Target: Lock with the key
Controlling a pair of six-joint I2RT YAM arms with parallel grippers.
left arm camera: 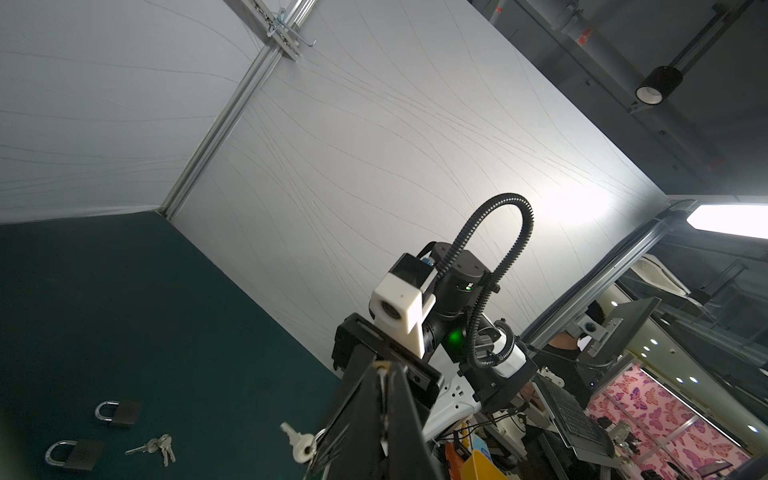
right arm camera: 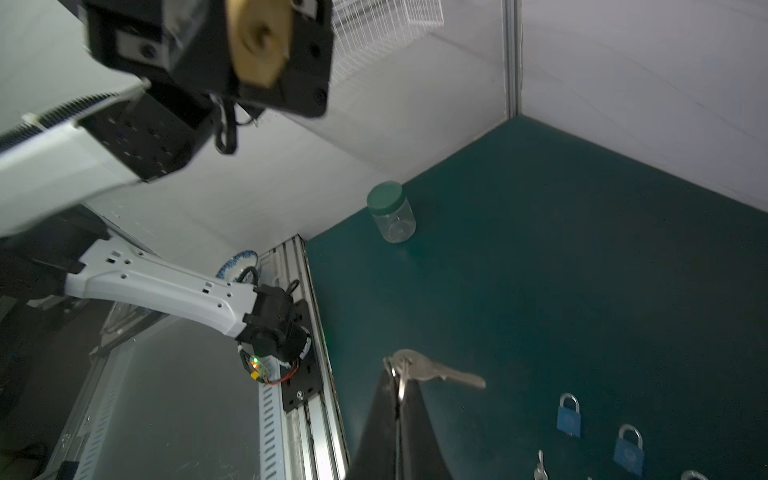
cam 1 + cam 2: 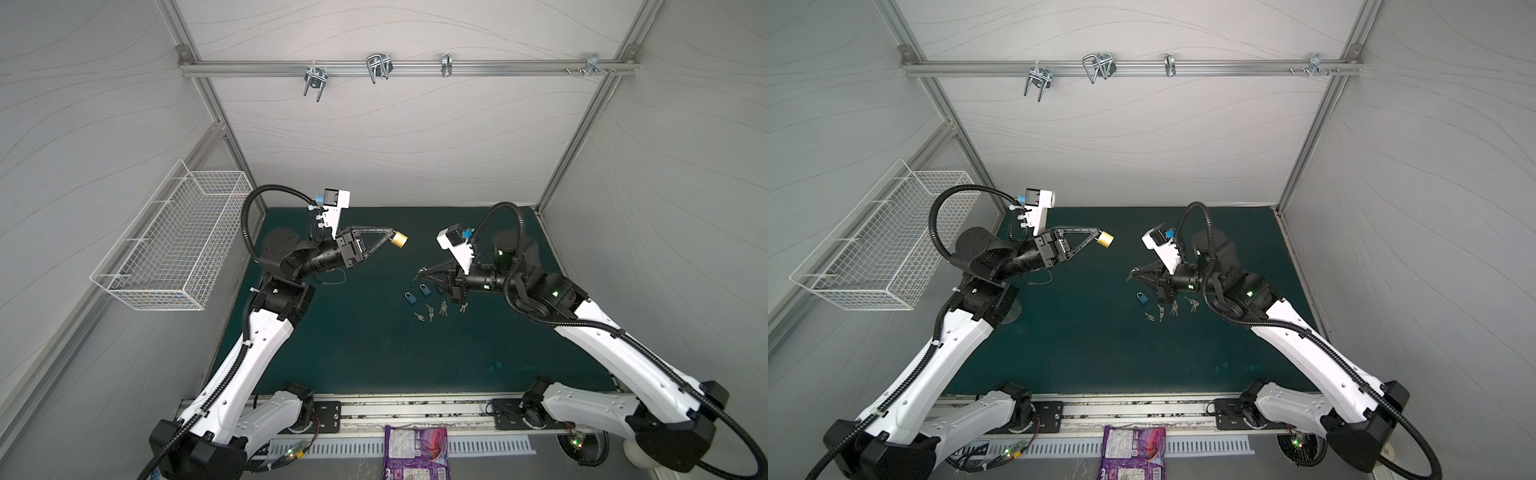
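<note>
Jaws of the left tool (image 3: 392, 237) are clamped on a brass padlock (image 3: 401, 241), held in the air over the green counter (image 3: 365, 357). The lock's body sticks out past the tips, and its shackle is hidden between them. In the right wrist view this padlock (image 2: 257, 39) shows blurred, its keyhole end turned toward that camera.

The right tool (image 3: 421, 272) is pinched together on the ring end of a silver key (image 2: 451, 377), whose blade juts sideways from the tips. Key and brass padlock are apart, not touching. In both top views the key sits lower than the padlock and toward the right arm's side of it.

Farther from the brass padlock on that side, a blue padlock (image 3: 410, 298) and a second blue padlock (image 3: 424, 289) lie flat on the counter. Just past them, farther still from the brass padlock, several small bunches of loose keys (image 3: 430, 312) lie in a rough row.

A white wire basket (image 3: 178, 245) hangs on the wall well away from the brass padlock, on the left arm's side of it. Metal hooks (image 3: 379, 68) hang from a rail (image 3: 498, 66) on the back wall, well beyond the padlock.

The right wrist view alone shows a clear jar (image 2: 390, 212) with a green lid, upright on the counter near the wall, well apart from the padlock.

A purple packet (image 3: 415, 455) lies off the counter's near edge.
</note>
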